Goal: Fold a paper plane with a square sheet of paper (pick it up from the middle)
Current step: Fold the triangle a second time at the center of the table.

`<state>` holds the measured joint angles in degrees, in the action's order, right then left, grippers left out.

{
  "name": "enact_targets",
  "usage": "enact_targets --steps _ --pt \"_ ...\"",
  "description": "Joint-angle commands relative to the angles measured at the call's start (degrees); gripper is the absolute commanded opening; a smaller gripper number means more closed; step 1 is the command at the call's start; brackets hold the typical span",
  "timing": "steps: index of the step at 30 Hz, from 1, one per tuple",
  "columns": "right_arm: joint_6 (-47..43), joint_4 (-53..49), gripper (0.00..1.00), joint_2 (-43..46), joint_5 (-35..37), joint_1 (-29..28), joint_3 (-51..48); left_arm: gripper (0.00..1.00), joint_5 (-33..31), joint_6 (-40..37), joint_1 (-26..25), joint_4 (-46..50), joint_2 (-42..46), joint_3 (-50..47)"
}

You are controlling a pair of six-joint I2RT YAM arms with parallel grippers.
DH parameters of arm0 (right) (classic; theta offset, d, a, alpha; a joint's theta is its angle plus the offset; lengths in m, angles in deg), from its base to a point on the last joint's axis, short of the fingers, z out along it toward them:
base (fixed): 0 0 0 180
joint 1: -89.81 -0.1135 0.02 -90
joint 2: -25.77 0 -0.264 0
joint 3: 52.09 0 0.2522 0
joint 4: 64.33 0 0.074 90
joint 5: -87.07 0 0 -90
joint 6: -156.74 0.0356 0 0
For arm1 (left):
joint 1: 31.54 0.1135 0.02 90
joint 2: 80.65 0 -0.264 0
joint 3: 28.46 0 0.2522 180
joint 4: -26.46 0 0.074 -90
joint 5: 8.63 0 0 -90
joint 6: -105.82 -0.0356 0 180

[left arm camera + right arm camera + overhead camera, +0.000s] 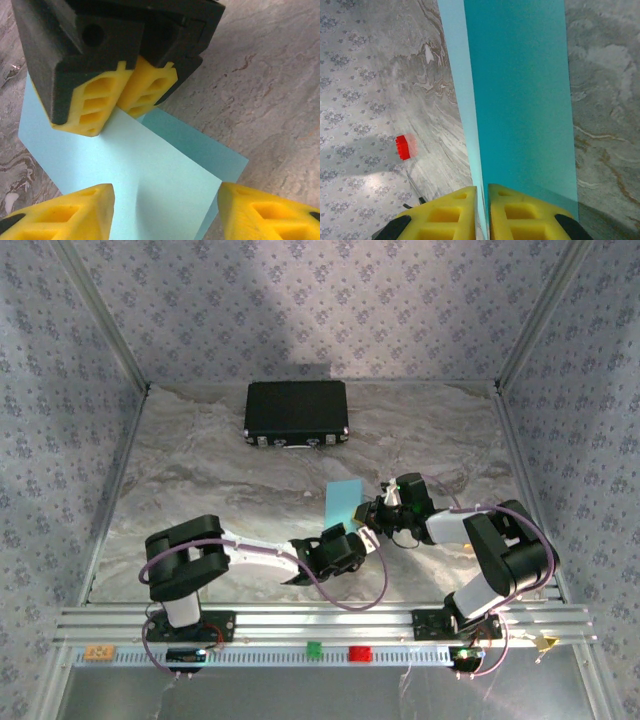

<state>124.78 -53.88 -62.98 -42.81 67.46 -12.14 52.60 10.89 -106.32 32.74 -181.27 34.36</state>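
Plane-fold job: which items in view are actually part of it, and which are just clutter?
In the job:
square sheet of paper
right gripper, shut on it
left gripper, open astride it

Lying about:
black case at the back
red block
green block on the front rail

Wallpaper point(420, 300) in pale grey-lilac with small flower motifs covers the far, left and right walls. A dim shadow patch falls across the middle of the far wall. Metal posts rise at the far left corner point(100, 315) and the far right corner point(540, 310). The table top point(200, 460) is marbled grey and beige. A black case point(297, 412) lies near its far edge. Along the near edge runs a ribbed metal rail point(320, 620), bearing an orange tag point(98, 651), a green block point(314, 648) and a red block point(359, 652).
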Motion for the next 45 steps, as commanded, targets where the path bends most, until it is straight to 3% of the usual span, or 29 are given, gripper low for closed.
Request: enact_targets --steps 1,8,26,30,36,45 --pt "-0.63 -1.18 0.14 1.04 -0.1 0.46 0.83 0.48 -0.76 -0.35 -0.45 0.85 0.41 1.13" --pt "-0.57 -1.18 0.14 1.04 -0.03 0.52 0.8 0.43 -0.06 -0.4 -0.45 -0.04 1.21 0.43" --pt "-0.62 -1.4 0.17 1.51 0.31 0.88 0.31 0.16 0.82 1.88 -0.45 -0.89 3.04 -0.89" --pt "-1.78 -5.05 0.23 4.41 2.57 1.92 -0.31 0.07 6.07 6.16 1.09 1.57 4.05 -0.27" --pt "-6.43 -17.91 0.36 12.99 8.65 4.56 -0.62 0.08 20.7 15.84 6.44 2.8 6.93 -0.9" --pt "-7.82 -24.21 0.33 19.1 8.81 5.43 -1.77 0.1 32.73 24.78 11.87 2.36 7.21 -1.33"
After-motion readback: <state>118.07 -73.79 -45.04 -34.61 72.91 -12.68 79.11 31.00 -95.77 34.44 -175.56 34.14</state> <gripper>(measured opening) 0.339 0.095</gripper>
